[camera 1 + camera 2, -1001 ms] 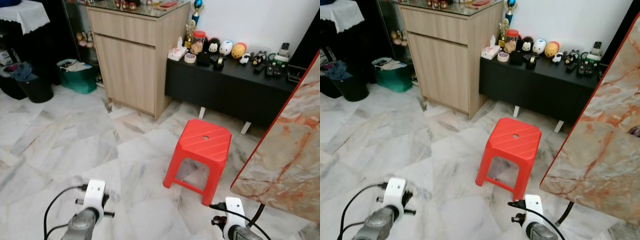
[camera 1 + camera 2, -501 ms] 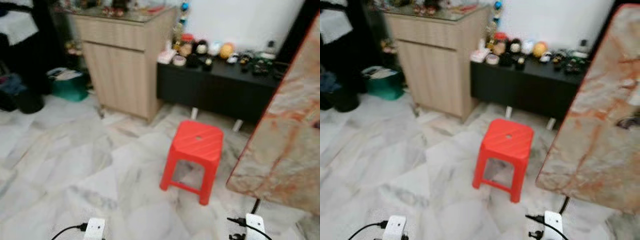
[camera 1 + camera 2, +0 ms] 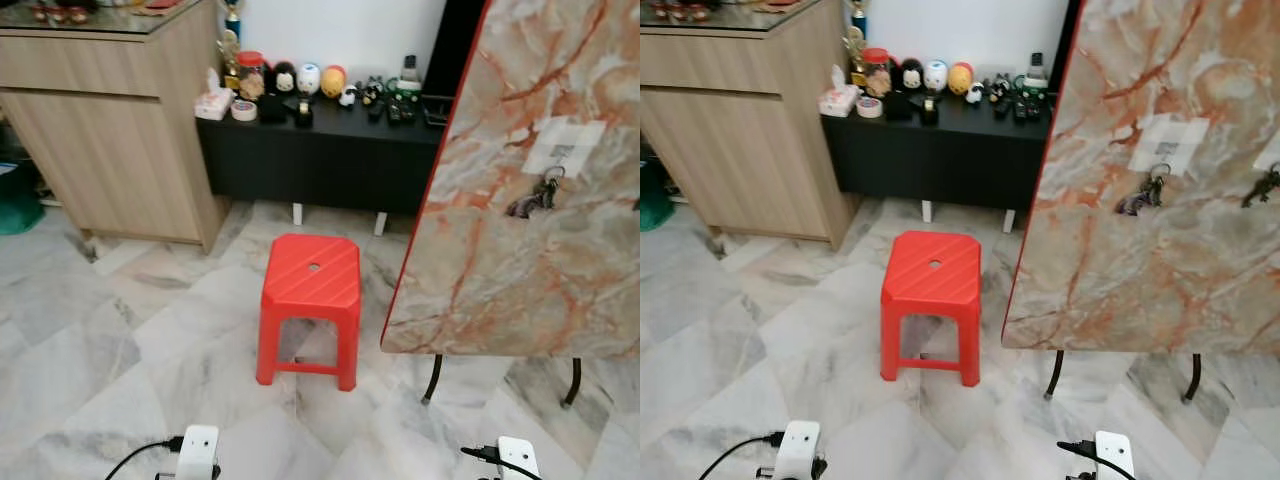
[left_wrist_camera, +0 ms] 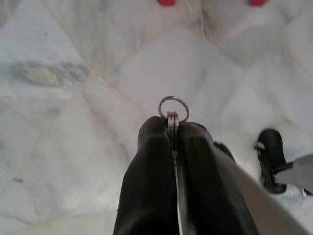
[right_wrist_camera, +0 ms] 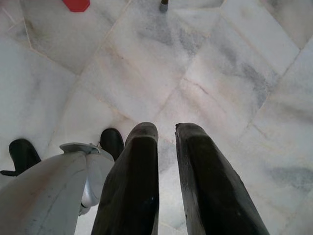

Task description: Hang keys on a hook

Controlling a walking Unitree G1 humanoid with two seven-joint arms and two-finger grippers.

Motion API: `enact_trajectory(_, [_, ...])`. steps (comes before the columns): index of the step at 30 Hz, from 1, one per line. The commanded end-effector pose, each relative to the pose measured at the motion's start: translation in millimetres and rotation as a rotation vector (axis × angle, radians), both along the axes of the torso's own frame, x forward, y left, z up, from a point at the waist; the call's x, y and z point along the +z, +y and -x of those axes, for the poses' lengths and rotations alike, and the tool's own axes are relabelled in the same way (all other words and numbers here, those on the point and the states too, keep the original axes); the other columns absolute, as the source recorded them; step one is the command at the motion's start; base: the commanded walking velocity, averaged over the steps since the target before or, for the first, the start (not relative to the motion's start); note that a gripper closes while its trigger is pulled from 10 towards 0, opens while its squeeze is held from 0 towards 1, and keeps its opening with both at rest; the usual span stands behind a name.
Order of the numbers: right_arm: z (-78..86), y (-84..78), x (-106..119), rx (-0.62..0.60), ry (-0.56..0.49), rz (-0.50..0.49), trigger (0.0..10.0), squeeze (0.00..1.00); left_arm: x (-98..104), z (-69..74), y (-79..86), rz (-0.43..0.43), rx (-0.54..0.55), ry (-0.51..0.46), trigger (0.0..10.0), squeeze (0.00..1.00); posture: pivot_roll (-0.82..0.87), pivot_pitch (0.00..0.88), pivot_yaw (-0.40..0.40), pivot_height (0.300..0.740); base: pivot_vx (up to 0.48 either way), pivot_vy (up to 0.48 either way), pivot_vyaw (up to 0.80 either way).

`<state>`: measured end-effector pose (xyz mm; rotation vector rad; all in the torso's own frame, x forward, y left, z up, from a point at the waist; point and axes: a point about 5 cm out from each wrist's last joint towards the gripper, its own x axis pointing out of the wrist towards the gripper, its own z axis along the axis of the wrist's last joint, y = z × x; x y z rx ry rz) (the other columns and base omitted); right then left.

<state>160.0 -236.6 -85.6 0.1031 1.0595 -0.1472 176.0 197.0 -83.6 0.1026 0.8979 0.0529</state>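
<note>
Left eye view has swung right, so the marble board with hung keys now faces the robot. Left gripper fingers stay pinched on the key ring; right gripper fingers sit slightly parted, empty.

No text can be read. A white paper label with small dark print sits on the upright orange-veined marble slab, too small and blurred to make out.
</note>
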Motion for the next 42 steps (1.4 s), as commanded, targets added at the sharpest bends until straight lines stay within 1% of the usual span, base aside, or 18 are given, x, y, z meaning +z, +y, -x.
enact_trajectory(1, [3.4, -4.6, 0, -0.003, 0.006, 0.005, 10.0, 0.00, -5, 9.6, -2.4, -0.005, -0.007, 0.038, 10.0, 0.00, -0.05, 0.000, -0.036, 0.709, 0.000, 0.000, 0.00])
enact_trajectory(6, [8.1, -5.4, -2, -0.043, -0.005, 0.016, 10.0, 0.00, -5, 10.6, 0.6, -0.023, -0.033, 0.046, 10.0, 0.00, -0.04, 0.000, -0.003, 0.709, 0.000, -0.245, 0.00])
enact_trajectory(7, [8.9, -4.6, -2, -0.096, -0.020, -0.002, 10.0, 0.00, -3, 7.7, 4.5, -0.030, -0.040, 0.038, 10.0, 0.00, -0.03, 0.000, 0.009, 0.709, 0.000, -0.319, 0.00])
enact_trajectory(8, [10.3, -3.3, -3, -0.106, -0.018, -0.006, 10.0, 0.00, -2, 5.4, 7.3, -0.034, -0.040, 0.032, 10.0, 0.00, -0.03, 0.000, 0.010, 0.709, 0.000, -0.315, 0.00])
enact_trajectory(9, [12.0, -2.0, -4, -0.097, -0.010, -0.003, 10.0, 0.00, 0, 3.1, 9.9, -0.041, -0.044, 0.026, 10.0, 0.00, -0.04, 0.000, 0.010, 0.709, 0.000, -0.315, 0.00])
enact_trajectory(10, [14.9, 2.4, -6, -0.047, 0.008, 0.003, 10.0, 0.00, 3, -1.3, 15.5, -0.058, -0.052, 0.020, 10.0, 0.00, -0.05, 0.000, 0.006, 0.709, 0.000, -0.319, 0.00])
enact_trajectory(12, [16.0, 4.3, -7, -0.023, 0.017, 0.002, 10.0, 0.00, 4, -3.8, 18.1, -0.069, -0.064, 0.021, 10.0, 0.00, -0.05, 0.000, 0.001, 0.709, 0.000, -0.319, 0.00])
enact_trajectory(15, [14.1, 3.3, -7, -0.089, 0.008, 0.001, 10.0, 0.00, 9, -9.8, 25.4, -0.084, -0.063, 0.009, 10.0, 0.00, -0.02, 0.000, 0.001, 0.709, 0.000, -0.331, 0.00])
enact_trajectory(18, [12.5, 4.7, -6, -0.090, 0.008, 0.007, 10.0, 0.00, 9, -11.3, 26.1, -0.092, -0.067, 0.011, 10.0, 0.00, -0.02, 0.000, 0.017, 0.709, 0.000, -0.349, 0.00])
enact_trajectory(19, [12.7, 4.4, -6, -0.111, 0.008, 0.005, 10.0, 0.00, 9, -10.7, 24.7, -0.089, -0.074, 0.014, 10.0, 0.00, -0.02, 0.000, 0.032, 0.709, 0.000, -0.349, 0.00])
enact_trajectory(20, [13.8, 2.4, -7, -0.179, 0.010, -0.002, 10.0, 0.00, 7, -8.4, 21.1, -0.084, -0.092, 0.025, 10.0, 0.00, -0.03, 0.000, 0.046, 0.709, 0.000, -0.356, 0.00])
enact_trajectory(22, [14.5, 2.4, -7, -0.200, 0.007, -0.009, 10.0, 0.00, 4, -3.7, 18.4, -0.078, -0.095, 0.042, 10.0, 0.00, -0.04, 0.000, 0.056, 0.709, 0.000, -0.364, 0.00])
enact_trajectory(27, [14.9, 3.8, -7, -0.197, 0.003, -0.013, 10.0, 0.00, 2, -0.6, 17.2, -0.073, -0.094, 0.053, 10.0, 0.00, -0.04, 0.000, 0.058, 0.709, 0.000, -0.371, 0.00])
enact_trajectory(28, [19.9, 5.5, -10, -0.198, 0.020, -0.016, 10.0, 0.00, 2, -1.2, 16.0, -0.064, -0.090, 0.051, 10.0, 0.00, -0.04, 0.000, 0.055, 0.709, 0.000, -0.379, 0.00])
enact_trajectory(31, [23.4, 5.5, -11, -0.193, 0.036, -0.011, 10.0, 0.00, 4, -4.3, 16.3, -0.059, -0.085, 0.040, 10.0, 0.00, -0.03, 0.000, 0.052, 0.709, 0.000, -0.373, 0.00])
enact_trajectory(36, [23.1, 5.0, -11, -0.186, 0.040, -0.006, 10.0, 0.00, 5, -5.6, 17.7, -0.061, -0.083, 0.038, 10.0, 0.00, -0.04, 0.000, 0.053, 0.709, 0.000, -0.365, 0.00])
enact_trajectory(38, [23.2, 12.2, -12, -0.199, 0.042, -0.021, 10.0, 0.00, 5, -6.6, 16.9, -0.056, -0.095, 0.042, 10.0, 0.00, -0.04, 0.000, 0.062, 0.709, 0.000, -0.364, 0.00])
enact_trajectory(42, [21.6, 13.8, -12, -0.198, 0.033, -0.025, 10.0, 0.00, 6, -8.6, 16.2, -0.056, -0.100, 0.039, 10.0, 0.00, -0.05, 0.000, 0.068, 0.709, 0.000, -0.364, 0.00])
